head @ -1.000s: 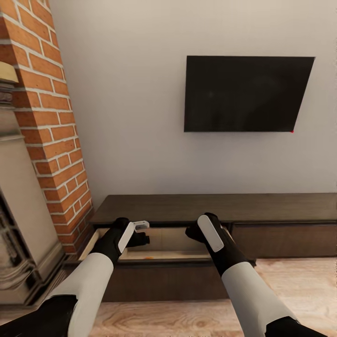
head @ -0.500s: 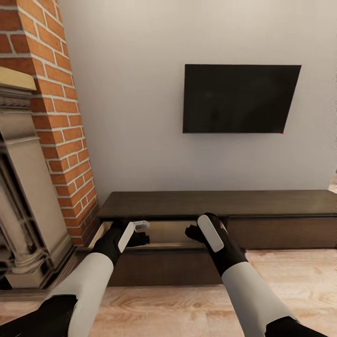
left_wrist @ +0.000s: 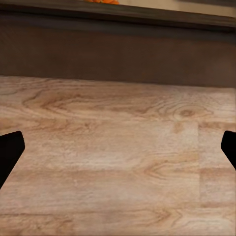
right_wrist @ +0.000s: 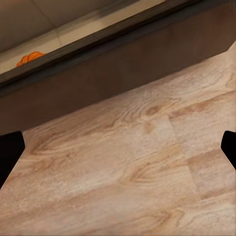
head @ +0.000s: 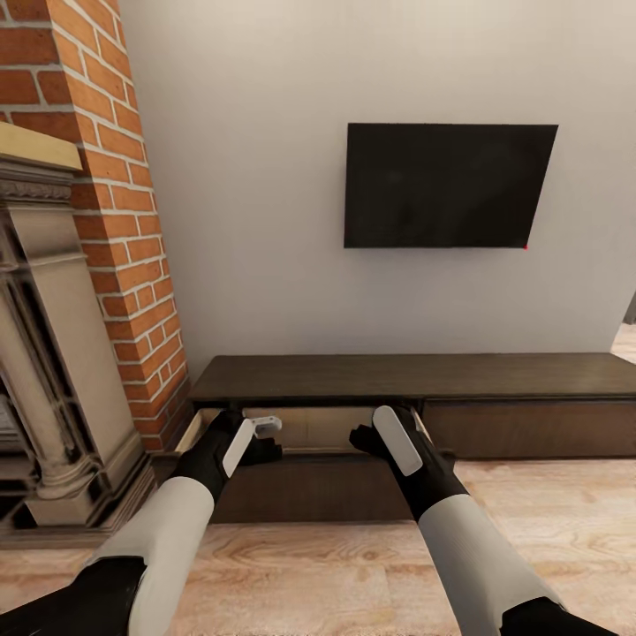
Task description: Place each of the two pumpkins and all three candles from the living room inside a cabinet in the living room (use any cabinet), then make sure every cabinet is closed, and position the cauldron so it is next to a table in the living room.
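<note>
The long dark brown cabinet (head: 415,378) runs along the wall under the TV, with its left drawer (head: 309,430) pulled out and pale beige inside. A bit of an orange pumpkin (right_wrist: 30,58) shows over the drawer's front in the right wrist view. The left wrist view catches an orange pumpkin (left_wrist: 101,1) at the drawer rim. My left gripper (head: 272,439) and right gripper (head: 358,439) hover side by side before the drawer, both open and empty, fingertips wide apart over the floor. The candles, cauldron and table are out of view.
A brick column (head: 115,221) and a stone fireplace surround (head: 53,371) stand at the left, close to the cabinet's end. A black TV (head: 446,185) hangs on the wall above. Pale wood floor (head: 353,565) lies between me and the drawer front.
The whole view has drawn back and swung a little left, so more fireplace shows and the cabinet looks smaller. Both arms keep the same pose. The drawer stays open.
</note>
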